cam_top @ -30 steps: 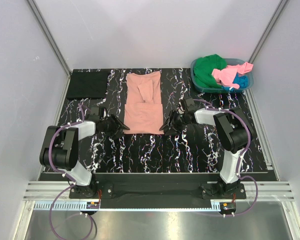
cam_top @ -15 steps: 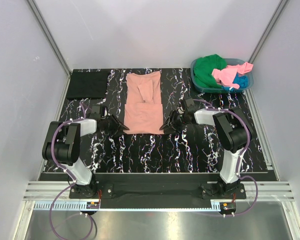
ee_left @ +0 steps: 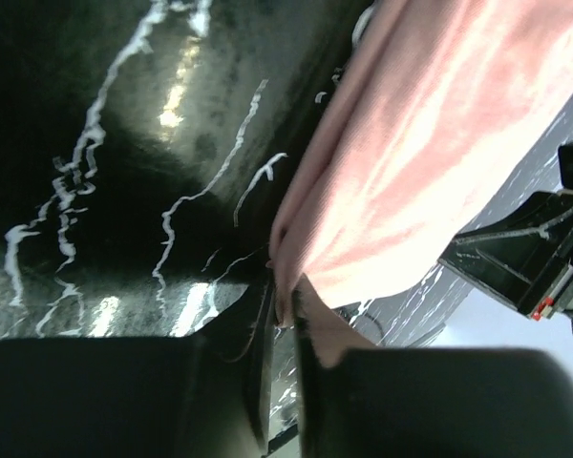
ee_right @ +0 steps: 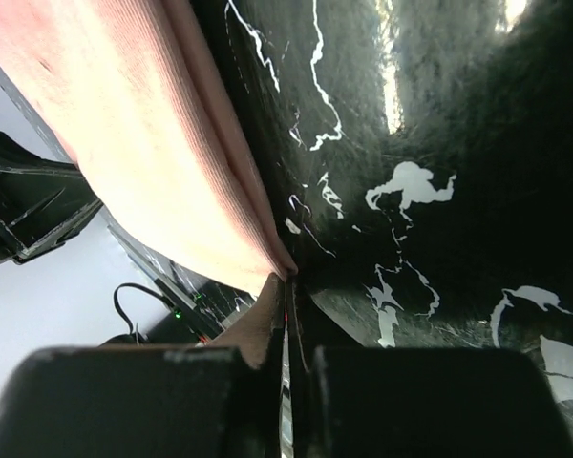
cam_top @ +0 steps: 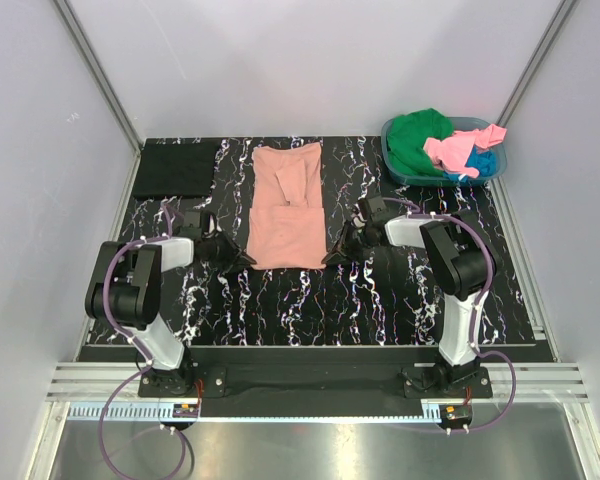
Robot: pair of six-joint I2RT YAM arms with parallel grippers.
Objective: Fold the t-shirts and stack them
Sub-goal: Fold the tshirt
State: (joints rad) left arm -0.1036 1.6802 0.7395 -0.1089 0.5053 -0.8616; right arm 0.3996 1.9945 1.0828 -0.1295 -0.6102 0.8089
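Observation:
The salmon-pink t-shirt lies flat in a long narrow fold on the table's middle. My left gripper is shut on its near left corner, and the pink hem is pinched between the jaws of the left gripper. My right gripper is shut on the near right corner, where the cloth edge runs into the right gripper. A folded black t-shirt rests at the back left. Green, bright pink and blue t-shirts are piled in the basket.
The teal plastic basket stands at the back right corner. The black marbled table is bounded by metal rails and white walls. Both arm bases sit at the near edge.
Both grippers stayed at the salmon shirt's near corners and closed on the cloth. The shirt has not visibly moved.

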